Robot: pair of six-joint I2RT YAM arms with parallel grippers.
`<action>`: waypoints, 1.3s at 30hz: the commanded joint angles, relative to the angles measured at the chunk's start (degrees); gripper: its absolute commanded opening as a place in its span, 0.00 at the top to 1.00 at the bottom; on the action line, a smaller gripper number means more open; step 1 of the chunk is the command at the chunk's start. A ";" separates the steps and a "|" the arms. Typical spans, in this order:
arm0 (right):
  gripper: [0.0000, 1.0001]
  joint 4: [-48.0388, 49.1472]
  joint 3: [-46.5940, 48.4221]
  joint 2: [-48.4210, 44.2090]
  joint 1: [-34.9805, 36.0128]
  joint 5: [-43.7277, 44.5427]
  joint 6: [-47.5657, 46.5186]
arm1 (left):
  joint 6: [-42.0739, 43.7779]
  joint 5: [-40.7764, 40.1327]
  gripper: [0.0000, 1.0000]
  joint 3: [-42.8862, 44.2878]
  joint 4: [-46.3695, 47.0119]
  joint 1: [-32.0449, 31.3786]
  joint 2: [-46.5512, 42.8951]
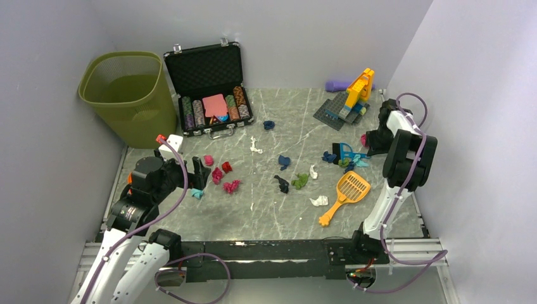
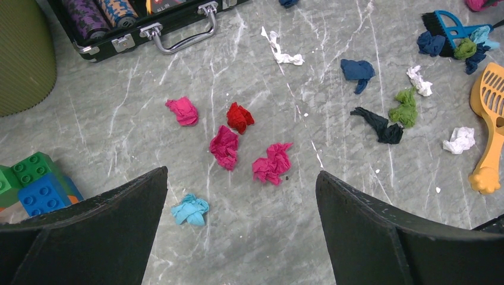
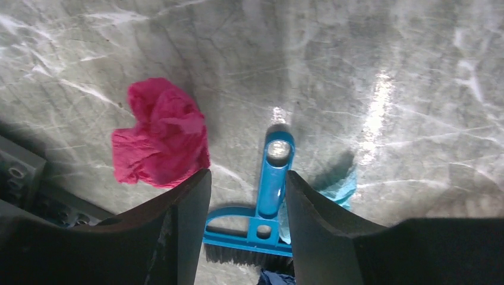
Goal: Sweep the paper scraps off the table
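The left gripper [image 2: 241,178] hovered well above the table [image 2: 261,249], jaws spread wide and holding nothing. The nearest paper scraps [image 2: 224,146], three pink and one red, lay just ahead of the gap between its fingers. A light blue wad [image 2: 190,209] sat close to one fingertip. Further right, blue, black, green and white wads lay scattered. The right gripper [image 3: 246,175] stood parted astride the handle of a blue brush [image 3: 272,178], with a pink wad [image 3: 160,133] just beyond one finger.
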 commanded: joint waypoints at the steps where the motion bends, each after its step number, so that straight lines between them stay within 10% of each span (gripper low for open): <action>1: 0.46 -3.24 -0.42 -1.84 0.16 0.48 1.37 | -0.09 -0.44 0.02 0.00 1.30 0.04 -0.67; 21: 0.53 -7.19 0.74 5.56 0.40 2.39 5.30 | -0.13 0.09 0.02 0.08 1.16 0.06 -1.19; 27: 0.97 -5.95 -1.44 5.62 1.04 1.55 5.64 | -0.11 -0.08 0.02 0.00 1.15 0.10 -1.68; 39: 1.00 -1.52 4.02 -9.34 7.67 7.43 2.85 | -0.02 1.01 0.02 -0.13 1.38 0.07 -1.69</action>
